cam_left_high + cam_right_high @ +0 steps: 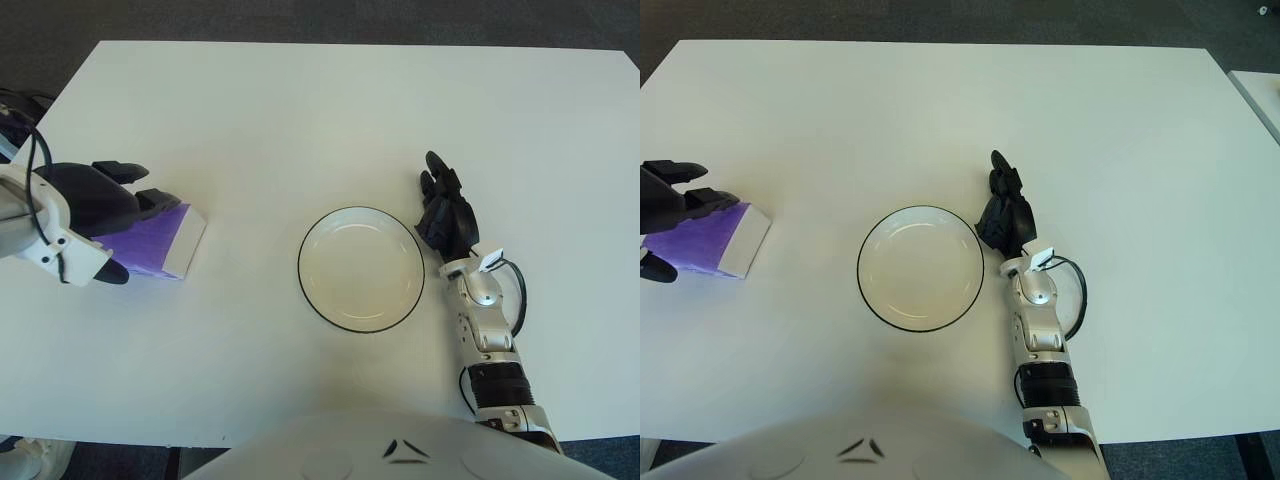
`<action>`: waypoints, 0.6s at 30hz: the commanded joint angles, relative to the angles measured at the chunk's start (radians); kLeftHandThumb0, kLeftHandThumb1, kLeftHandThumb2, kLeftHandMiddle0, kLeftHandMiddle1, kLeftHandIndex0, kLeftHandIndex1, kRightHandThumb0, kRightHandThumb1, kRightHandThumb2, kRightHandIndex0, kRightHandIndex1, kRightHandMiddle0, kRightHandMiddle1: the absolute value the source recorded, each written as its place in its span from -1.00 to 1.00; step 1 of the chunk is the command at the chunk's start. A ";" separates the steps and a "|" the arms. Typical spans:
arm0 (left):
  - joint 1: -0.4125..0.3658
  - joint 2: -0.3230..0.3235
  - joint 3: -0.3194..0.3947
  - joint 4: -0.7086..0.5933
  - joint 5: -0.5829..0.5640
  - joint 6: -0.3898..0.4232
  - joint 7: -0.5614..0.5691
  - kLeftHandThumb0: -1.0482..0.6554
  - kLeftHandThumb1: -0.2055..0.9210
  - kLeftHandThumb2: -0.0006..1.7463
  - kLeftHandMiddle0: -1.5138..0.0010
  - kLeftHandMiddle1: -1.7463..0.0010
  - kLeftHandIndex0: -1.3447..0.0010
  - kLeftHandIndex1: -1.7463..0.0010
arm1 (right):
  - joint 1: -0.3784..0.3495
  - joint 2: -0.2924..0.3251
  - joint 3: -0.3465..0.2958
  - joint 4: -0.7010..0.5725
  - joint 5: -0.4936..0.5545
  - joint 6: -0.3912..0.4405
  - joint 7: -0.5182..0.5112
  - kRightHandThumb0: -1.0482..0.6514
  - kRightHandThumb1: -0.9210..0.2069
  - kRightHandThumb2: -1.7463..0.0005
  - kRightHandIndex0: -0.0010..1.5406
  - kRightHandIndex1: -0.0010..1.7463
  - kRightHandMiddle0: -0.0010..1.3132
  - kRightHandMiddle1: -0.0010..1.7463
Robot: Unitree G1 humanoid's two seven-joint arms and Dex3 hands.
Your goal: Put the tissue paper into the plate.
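Left eye view: white table [300, 110] fills most of what I see, dark floor beyond its far edge. My left hand [95, 200] sits over the left side of the table, above the upper-left part of the tissue paper [155, 240], a flat purple packet with a white strip along its right end. My dark fingers [150, 197] reach out over the packet's top edge, spread and only loosely curved; my thumb [108, 272] shows separately below the packet's near-left corner. Whether any finger actually touches the packet I cannot tell from either view; nothing shows it lifted, and it lies flat on the table. So the hand reads as open around the packet, not closed on it. The plate [361, 322], round, pale, with a thin dark rim, stands near the middle of the table, well apart from the tissue paper and to its right. It holds nothing. My right hand [446, 215] shows just beside the plate's right rim, fingers extended and pointing away from me, relaxed and holding nothing; the forearm runs back toward my body at the lower right. Right eye view agrees: the packet sits at the far left with my left fingers over its upper-left part, the plate at centre, the right hand beside it.
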 commanded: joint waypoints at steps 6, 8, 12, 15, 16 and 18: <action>-0.046 -0.065 -0.094 0.050 0.071 0.039 0.102 -1.00 1.00 -0.38 1.00 1.00 1.00 0.66 | 0.113 0.003 0.005 0.071 -0.002 0.122 -0.008 -0.77 -1.00 -0.25 -0.81 -0.96 -1.00 -0.70; -0.054 -0.072 -0.109 0.060 0.080 0.044 0.113 -1.00 1.00 -0.38 1.00 1.00 1.00 0.66 | 0.115 0.003 0.005 0.070 -0.003 0.121 -0.009 -0.77 -1.00 -0.25 -0.81 -0.97 -1.00 -0.70; -0.077 -0.081 -0.145 0.089 0.087 0.046 0.130 -1.00 1.00 -0.39 1.00 1.00 1.00 0.66 | 0.120 0.003 0.005 0.065 -0.003 0.120 -0.012 -0.77 -1.00 -0.25 -0.82 -0.97 -1.00 -0.71; -0.090 -0.081 -0.167 0.109 0.090 0.037 0.142 -1.00 1.00 -0.40 1.00 1.00 1.00 0.67 | 0.123 0.004 0.006 0.061 -0.003 0.121 -0.014 -0.77 -1.00 -0.25 -0.82 -0.97 -1.00 -0.72; -0.096 -0.082 -0.178 0.119 0.095 0.032 0.150 -1.00 1.00 -0.40 1.00 1.00 1.00 0.67 | 0.125 0.003 0.006 0.059 -0.003 0.121 -0.015 -0.77 -1.00 -0.25 -0.82 -0.97 -1.00 -0.72; -0.104 -0.083 -0.193 0.132 0.103 0.025 0.163 -1.00 1.00 -0.40 1.00 1.00 1.00 0.67 | 0.128 0.003 0.006 0.055 -0.004 0.123 -0.016 -0.77 -1.00 -0.25 -0.82 -0.97 -1.00 -0.72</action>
